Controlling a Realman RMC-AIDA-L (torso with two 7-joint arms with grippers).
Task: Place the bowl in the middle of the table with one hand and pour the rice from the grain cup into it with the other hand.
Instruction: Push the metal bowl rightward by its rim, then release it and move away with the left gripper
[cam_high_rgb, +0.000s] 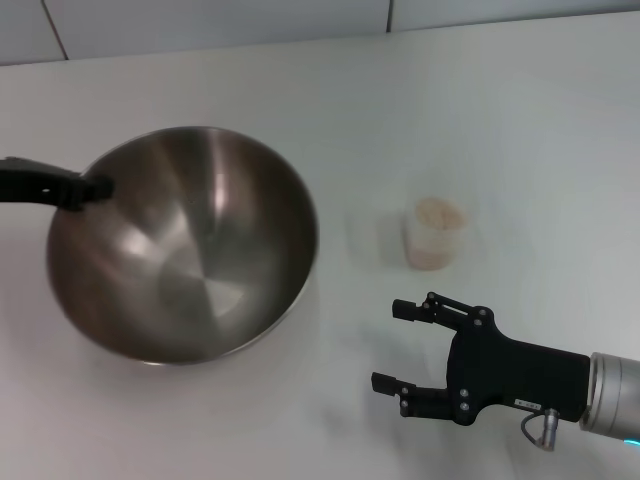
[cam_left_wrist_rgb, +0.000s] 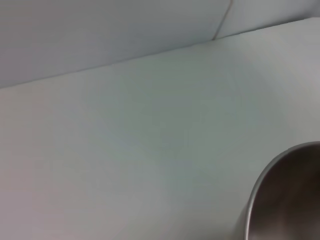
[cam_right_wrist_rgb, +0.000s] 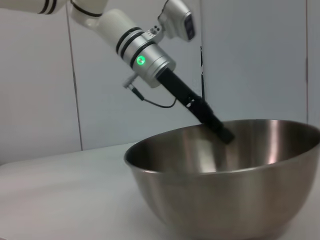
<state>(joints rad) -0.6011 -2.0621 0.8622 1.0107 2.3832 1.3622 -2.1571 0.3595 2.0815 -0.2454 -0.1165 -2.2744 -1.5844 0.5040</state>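
Observation:
The steel bowl (cam_high_rgb: 185, 245) is at the left of the table (cam_high_rgb: 480, 120), tilted a little. My left gripper (cam_high_rgb: 95, 188) is shut on its left rim; the right wrist view shows that gripper (cam_right_wrist_rgb: 225, 135) clamped on the far rim of the bowl (cam_right_wrist_rgb: 225, 195). A piece of the bowl's rim (cam_left_wrist_rgb: 280, 200) shows in the left wrist view. The grain cup (cam_high_rgb: 436, 240) stands upright to the right of the bowl, with rice (cam_high_rgb: 438, 212) in it. My right gripper (cam_high_rgb: 395, 346) is open and empty, in front of the cup and apart from it.
A tiled wall (cam_high_rgb: 200, 25) runs along the table's far edge. Bare white tabletop (cam_left_wrist_rgb: 150, 150) lies between the bowl and the cup and behind both.

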